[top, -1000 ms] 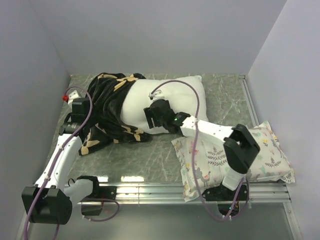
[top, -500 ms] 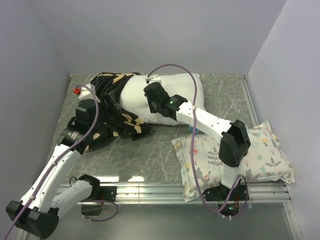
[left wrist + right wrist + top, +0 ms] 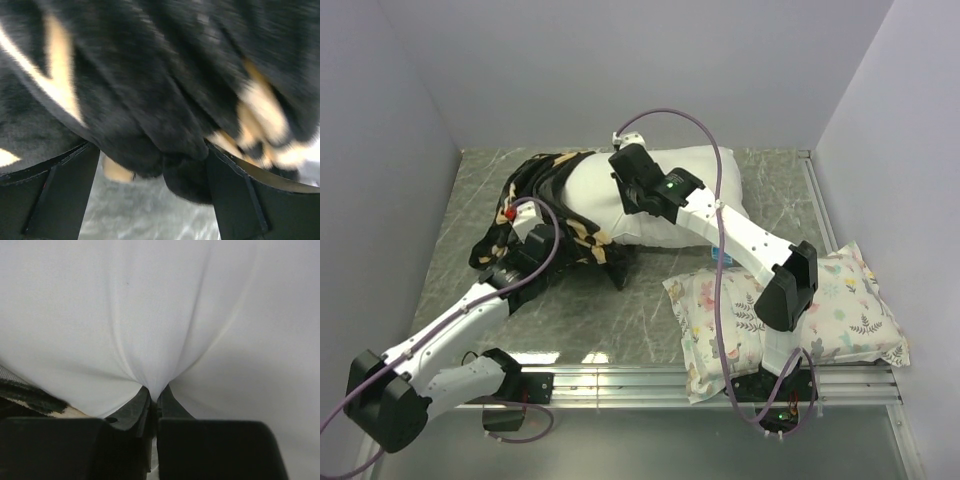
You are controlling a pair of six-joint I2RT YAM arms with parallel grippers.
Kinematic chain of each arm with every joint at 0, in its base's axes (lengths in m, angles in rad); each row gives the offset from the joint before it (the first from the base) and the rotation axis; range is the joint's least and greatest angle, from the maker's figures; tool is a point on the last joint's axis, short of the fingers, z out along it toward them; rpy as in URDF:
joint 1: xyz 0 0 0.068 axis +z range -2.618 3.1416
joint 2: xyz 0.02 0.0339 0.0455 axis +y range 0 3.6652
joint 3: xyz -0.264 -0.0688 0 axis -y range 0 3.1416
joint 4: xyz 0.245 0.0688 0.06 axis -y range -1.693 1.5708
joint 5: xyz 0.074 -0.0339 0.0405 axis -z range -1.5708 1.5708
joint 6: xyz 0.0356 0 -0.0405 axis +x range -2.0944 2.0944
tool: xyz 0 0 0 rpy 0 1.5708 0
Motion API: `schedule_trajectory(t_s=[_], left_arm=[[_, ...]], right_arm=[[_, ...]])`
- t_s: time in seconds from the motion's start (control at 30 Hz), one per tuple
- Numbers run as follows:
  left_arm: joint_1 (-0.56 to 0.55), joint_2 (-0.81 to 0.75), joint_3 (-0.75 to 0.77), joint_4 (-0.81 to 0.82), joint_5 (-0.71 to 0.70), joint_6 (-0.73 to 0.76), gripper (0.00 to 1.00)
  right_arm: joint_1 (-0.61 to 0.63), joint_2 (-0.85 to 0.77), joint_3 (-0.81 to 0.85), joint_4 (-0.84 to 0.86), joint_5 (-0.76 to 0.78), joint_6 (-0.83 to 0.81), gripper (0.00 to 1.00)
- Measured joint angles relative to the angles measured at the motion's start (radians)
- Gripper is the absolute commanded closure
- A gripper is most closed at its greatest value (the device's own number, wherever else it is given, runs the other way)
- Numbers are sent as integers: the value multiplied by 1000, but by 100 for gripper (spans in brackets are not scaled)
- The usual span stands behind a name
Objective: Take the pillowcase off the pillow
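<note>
- Right jaws: all but shut, only a thin slit between them. The right gripper (image 3: 154,399) pinches a small fold of the large plain white puffy pillow (image 3: 685,190); creases fan out from the pinch.
- Left jaws: standing fairly wide, with a fat roll of the black plush pillowcase with tan flower motifs (image 3: 542,195) packed between them and touching both inner faces. The left gripper (image 3: 152,160) reads as clamped on that bunch.
- Position: the pillow lies across the far middle of the grey marbled table (image 3: 620,300). The pillowcase is bunched at its left end, spilling toward the near left.
- Done, by my read: most of the pillow is bare, its whole right part and middle showing white.
- Left: black fabric wraps the pillow's left end on both the far and near edges, so the last corner looks to be inside. It needs one more pull apart, then the case goes down clear of the pillow.
- Hidden: the amount of pillow inside the case and the position of the case's opening. Folds cover both.
- Top view: the wrist and its cable cover the left fingers, so the grip shows only in the wrist view.
- Left wrist view: blurred and almost filled with plush, with a sliver of table below.
- Right wrist view: nearly all white cloth, with a scrap of black and tan at lower left.
- Small white pillow with a pastel animal-and-plant print (image 3: 845,300): near right, partly under the right arm, not involved.
</note>
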Motion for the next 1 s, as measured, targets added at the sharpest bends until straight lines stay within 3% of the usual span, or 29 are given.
schedule_trajectory(t_s=[0.07,0.13,0.17,0.27,0.3,0.5,0.67,1.0], left_arm=[[0,44,17,-7,-56,-36,11],[-1,100,60,-37,-121,-74,18],[-2,123,81,-50,-147,-89,43],[2,178,149,-100,-222,-130,80],[18,192,172,-117,-235,-138,100],[320,187,202,-114,-202,-131,100],[575,119,162,-73,-74,-111,100],[743,121,90,-90,-18,-96,100]], right_arm=[[0,0,16,-14,0,-5,100],[0,0,19,-23,2,-11,100],[0,0,19,-26,3,-14,100],[-4,-3,18,-27,0,-20,100],[-7,-7,16,-26,-2,-20,100],[-71,-82,-40,-10,-48,-12,100],[-152,-179,-89,-20,-120,13,100],[-203,-326,-117,-88,-72,2,100]])
